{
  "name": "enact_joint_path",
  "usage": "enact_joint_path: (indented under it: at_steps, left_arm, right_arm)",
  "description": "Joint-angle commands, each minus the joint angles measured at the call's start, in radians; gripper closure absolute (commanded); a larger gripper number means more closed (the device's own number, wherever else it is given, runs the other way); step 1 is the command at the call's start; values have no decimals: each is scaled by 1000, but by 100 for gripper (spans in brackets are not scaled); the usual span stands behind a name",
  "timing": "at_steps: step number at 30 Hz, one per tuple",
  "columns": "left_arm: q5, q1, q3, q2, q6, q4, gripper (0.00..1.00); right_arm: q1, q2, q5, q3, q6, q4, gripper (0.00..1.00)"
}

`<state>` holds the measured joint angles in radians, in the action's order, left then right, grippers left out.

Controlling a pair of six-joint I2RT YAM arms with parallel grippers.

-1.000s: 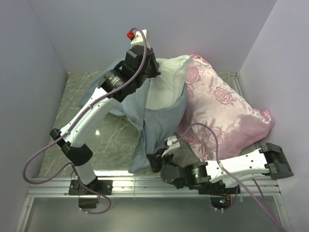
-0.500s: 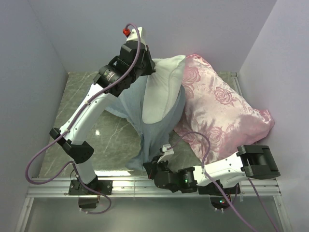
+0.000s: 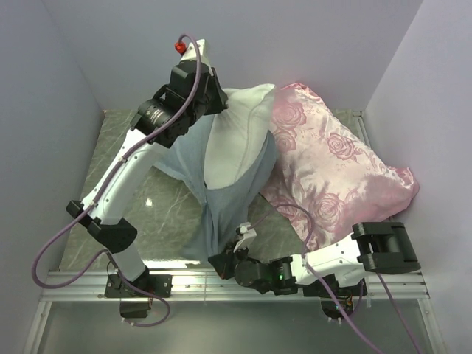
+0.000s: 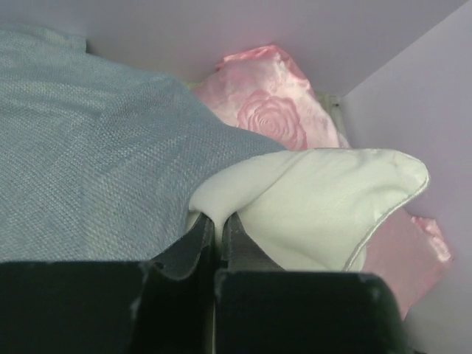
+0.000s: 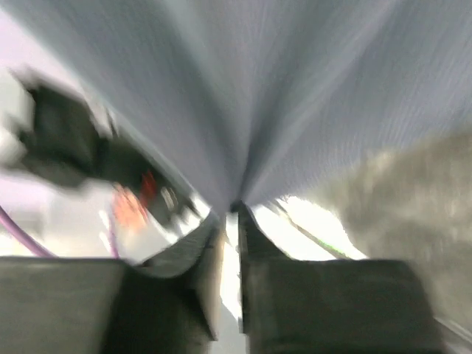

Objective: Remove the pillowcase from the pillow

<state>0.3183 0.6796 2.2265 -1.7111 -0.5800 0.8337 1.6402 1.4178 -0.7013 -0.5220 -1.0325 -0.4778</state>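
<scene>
Lilac walls (image 3: 295,44) box in a grey marbled table (image 3: 158,206), with a metal rail (image 3: 192,284) along its near edge.

The pillow (image 3: 234,136) stands on end near the middle of the table. It is white and plump, its upper half is bare, and one top corner is drawn up to a point. The left gripper (image 4: 218,220) has the top edge left of that corner: its fingers are pressed nearly together with a fold of white cloth nipped between them, and the arm reaches high over the back of the table.

The pillowcase (image 3: 225,210) shows only its grey-blue side. It wraps the lower part of the pillow, bunches out to the left under the left arm, and narrows into a taut strip running down to the near edge. There the right gripper (image 5: 231,210) is clamped on the strip's end. Its wrist view is blurred, but the fingers sit close together with the grey-blue cloth fanning out from between them. That arm lies low along the rail.

A pink satin cushion (image 3: 335,166) with roses lies just right of the pillow, against its side, and spreads toward the right wall.
</scene>
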Motion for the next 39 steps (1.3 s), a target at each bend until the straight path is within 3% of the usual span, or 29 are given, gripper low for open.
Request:
enact_joint_path:
  at_steps: [1,3,7,12,18,30,39]
  left_arm:
    - [50,-40,-8,133,-21,-404,100]
    - [31,-38,-54,165,-35,-421,100]
    - [22,-31,-241,226,-66,-487,100]
    - [22,-17,-347,260,-84,-534,100]
    - [42,14,-399,272,-96,-562,100]
    - [77,70,-416,255,-93,-579,100]
    - [85,80,-432,251,-98,-594,100]
  right_arm:
    - [35,-15,125,-2,17,193,78]
    - [46,-49,58,-56,45,293,62]
    - [44,-192,8,-147,61,468,46]
    - [47,-397,7,-197,62,543,43]
    - [8,-531,-133,-346,46,754,36]
    - [-290,-563,-53,-510,68,898,25]
    - [-370,-430,-7,-648,123,936,26]
